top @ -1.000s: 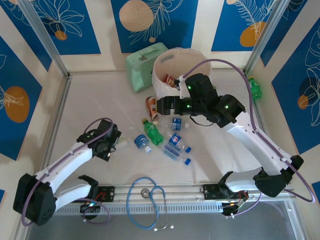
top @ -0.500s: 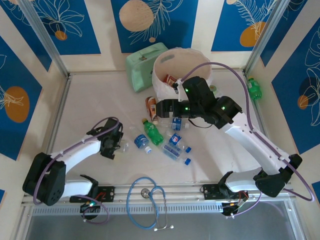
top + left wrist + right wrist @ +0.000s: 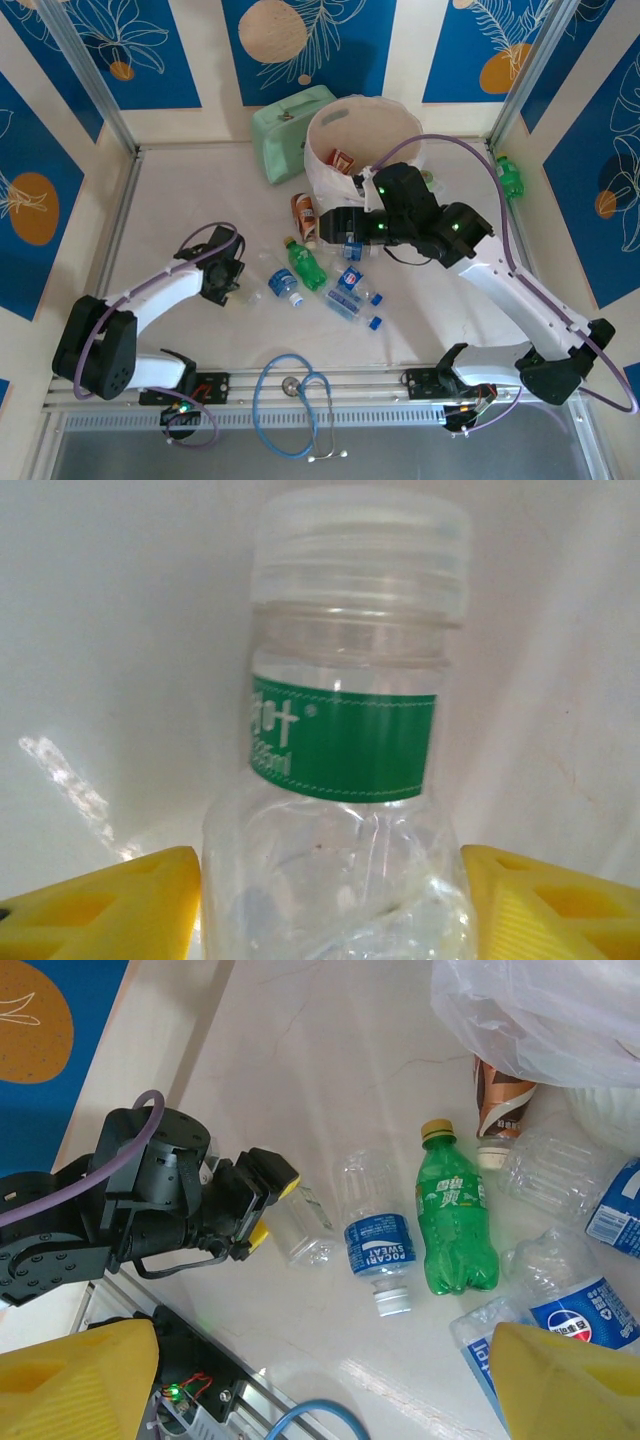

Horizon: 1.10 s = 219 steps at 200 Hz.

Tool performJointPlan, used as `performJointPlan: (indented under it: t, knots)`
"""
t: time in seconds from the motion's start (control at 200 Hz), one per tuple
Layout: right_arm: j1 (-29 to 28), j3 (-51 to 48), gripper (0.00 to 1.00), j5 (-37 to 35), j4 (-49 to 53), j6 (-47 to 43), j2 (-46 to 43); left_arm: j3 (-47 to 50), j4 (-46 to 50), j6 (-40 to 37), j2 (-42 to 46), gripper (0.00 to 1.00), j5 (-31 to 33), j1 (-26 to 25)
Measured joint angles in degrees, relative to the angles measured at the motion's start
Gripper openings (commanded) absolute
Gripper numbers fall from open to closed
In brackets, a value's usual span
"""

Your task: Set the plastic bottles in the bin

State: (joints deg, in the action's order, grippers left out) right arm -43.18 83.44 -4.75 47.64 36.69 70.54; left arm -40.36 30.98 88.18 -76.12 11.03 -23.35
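Your left arm (image 3: 150, 295) and right arm (image 3: 520, 290) wear white shells between black joint housings, with black bases. A lilac cable (image 3: 455, 130) loops along each one. Green lights (image 3: 378, 186) glow on the right wrist's black block. Your left tool (image 3: 275, 1212) and right tool (image 3: 325, 1380) carry yellow wedge fingertips (image 3: 80, 1380), the faces ribbed.

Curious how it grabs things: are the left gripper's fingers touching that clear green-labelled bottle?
Cannot tell. Left wrist view: fingers of the left gripper flank the clear bottle, no plain gap or squeeze.

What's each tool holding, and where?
Left tool brackets the clear bottle at its body, below the green label; grip cannot be told. Right tool open, empty.
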Motion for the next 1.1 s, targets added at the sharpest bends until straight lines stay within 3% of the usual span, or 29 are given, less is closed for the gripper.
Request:
performJointPlan:
  t: [0.31, 0.655, 0.91, 1.095]
  knots:
    - [0.0, 0.0, 0.86, 0.0, 0.1, 0.9, -1.3, -1.5, 0.3, -4.9, -1.3, 0.53, 0.1, 0.3]
    - [-2.1, 0.0, 0.86, -0.1, 0.0, 1.9, -2.9, -7.8, 3.5, -13.9, 1.1, 0.52, -0.6, 0.3]
    - [-8.1, -0.7, 0.86, -0.7, -1.8, 2.4, -3.1, -17.9, 5.0, -22.8, 8.6, 0.52, -5.2, 0.3]
    - [-12.3, -0.4, 0.91, -1.4, -4.4, 2.4, 0.5, -23.2, 4.6, -25.1, 11.1, 0.51, -11.2, 0.3]
